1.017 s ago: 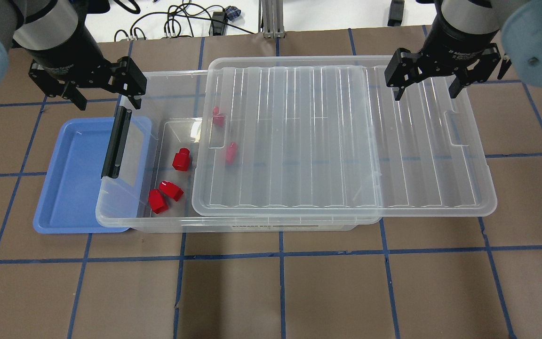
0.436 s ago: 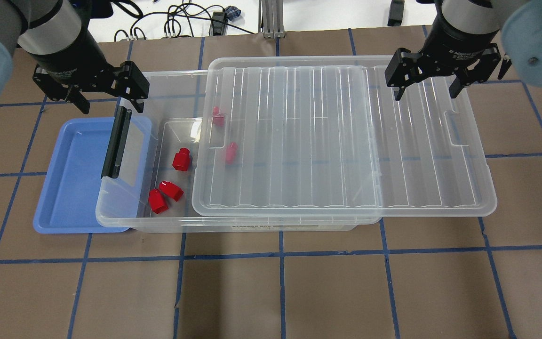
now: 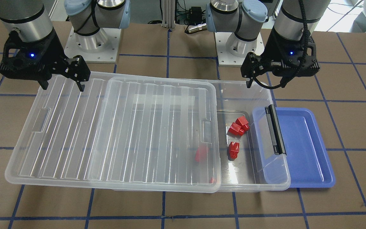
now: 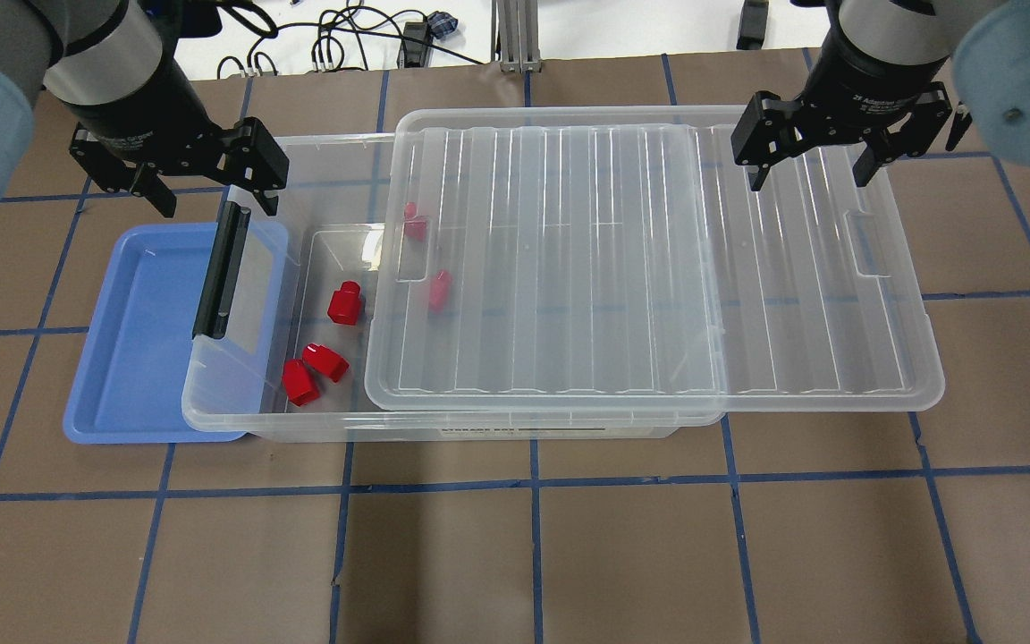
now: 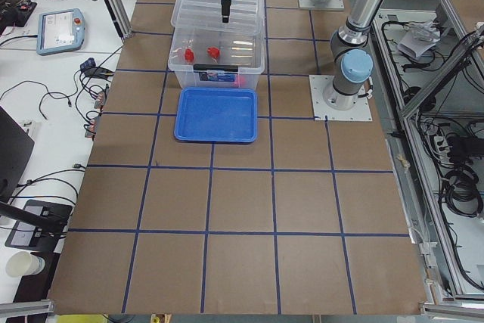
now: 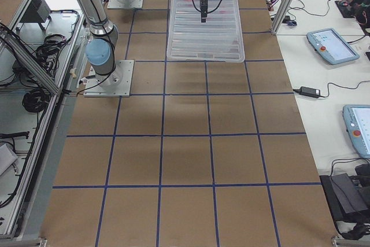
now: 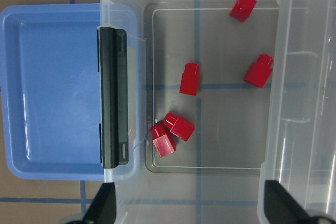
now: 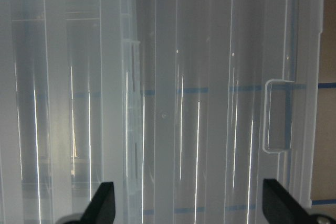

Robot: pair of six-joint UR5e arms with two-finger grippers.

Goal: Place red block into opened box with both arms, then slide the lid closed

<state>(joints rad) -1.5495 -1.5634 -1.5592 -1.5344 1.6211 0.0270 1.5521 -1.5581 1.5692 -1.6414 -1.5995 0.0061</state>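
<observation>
Several red blocks (image 4: 344, 302) (image 7: 189, 78) lie on the floor of the clear box (image 4: 318, 425), and two of them show dimly through the lid. The ribbed clear lid (image 4: 658, 268) rests on the box, shifted right, leaving the left end uncovered beside the black bar (image 4: 222, 268). My left gripper (image 4: 215, 197) (image 3: 265, 83) hangs open and empty above the box's far left corner, over the far end of the bar. Over the lid's far right part, my right gripper (image 4: 808, 179) (image 3: 63, 86) is also open and holds nothing.
A blue tray (image 4: 135, 358) sits partly under the box's left end, with nothing in it. Cables and a metal post lie beyond the table's far edge. Brown table surface with blue tape lines stretches toward the near side.
My left gripper has shifted slightly to the right and nearer, toward the far end of the black bar. The right gripper, lid and blocks have not moved.
</observation>
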